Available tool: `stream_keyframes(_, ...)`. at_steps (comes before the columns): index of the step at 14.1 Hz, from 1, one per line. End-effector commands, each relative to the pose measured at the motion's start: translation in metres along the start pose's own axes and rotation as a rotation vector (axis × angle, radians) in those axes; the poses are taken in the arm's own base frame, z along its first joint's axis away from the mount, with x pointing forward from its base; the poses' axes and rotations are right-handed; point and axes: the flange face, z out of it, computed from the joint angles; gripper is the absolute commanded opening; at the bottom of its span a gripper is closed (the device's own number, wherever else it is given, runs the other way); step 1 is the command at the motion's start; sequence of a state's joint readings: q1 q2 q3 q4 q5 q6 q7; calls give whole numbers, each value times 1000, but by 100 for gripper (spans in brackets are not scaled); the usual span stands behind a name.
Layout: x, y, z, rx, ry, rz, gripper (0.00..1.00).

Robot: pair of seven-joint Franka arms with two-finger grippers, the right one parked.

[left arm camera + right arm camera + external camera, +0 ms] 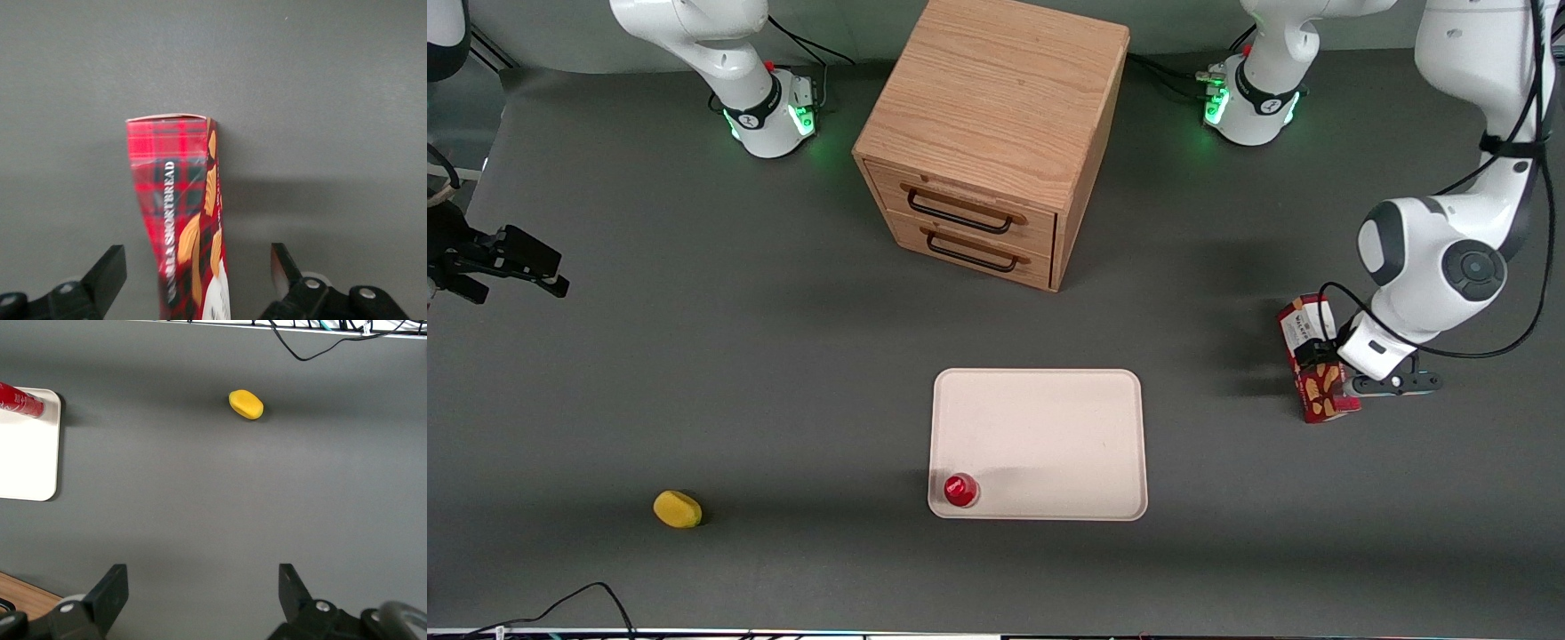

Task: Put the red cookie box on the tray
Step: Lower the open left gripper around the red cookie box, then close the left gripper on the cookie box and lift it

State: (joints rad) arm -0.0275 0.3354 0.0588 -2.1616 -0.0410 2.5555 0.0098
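The red cookie box (1327, 397), a long tartan carton with tan cookie pictures, lies on the grey table toward the working arm's end, apart from the tray. In the left wrist view the red cookie box (175, 193) runs lengthwise between my fingers. My left gripper (1320, 354) straddles its middle and is open. One black fingertip (110, 267) and the other (283, 263) each stand off from the carton's sides with grey table showing in the gaps. The cream-white tray (1049, 427) lies nearer the front camera than the cabinet. Its corner also shows as tray (27, 453).
A small round red cap-like object (960, 490) stands in a tray corner near the front camera, visible also as red object (20, 401). A wooden two-drawer cabinet (996, 133) stands mid-table. A yellow lump (678, 509) lies toward the parked arm's end.
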Motion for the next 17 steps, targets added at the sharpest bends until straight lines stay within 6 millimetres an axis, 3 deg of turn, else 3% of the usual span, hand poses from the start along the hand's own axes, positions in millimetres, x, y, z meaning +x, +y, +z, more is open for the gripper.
stream_keyframes(1, -2, -4, 13, -40, 10, 10, 44)
stream_keyframes(2, -2, -5, 13, -49, 11, 17, 8)
stream_keyframes(3, -2, -5, 12, -50, 10, 25, 0)
stream_keyframes(7, -1, -4, 4, -53, 10, 30, 0)
stream_keyframes(9, 2, -1, -13, -64, -12, 23, 0)
stream_keyframes(10, 6, 4, -34, -73, -27, 19, 0)
stream_keyframes(12, 16, 19, -95, -92, -84, -30, 0)
stream_keyframes(17, 44, 77, -239, -77, -217, -111, 0)
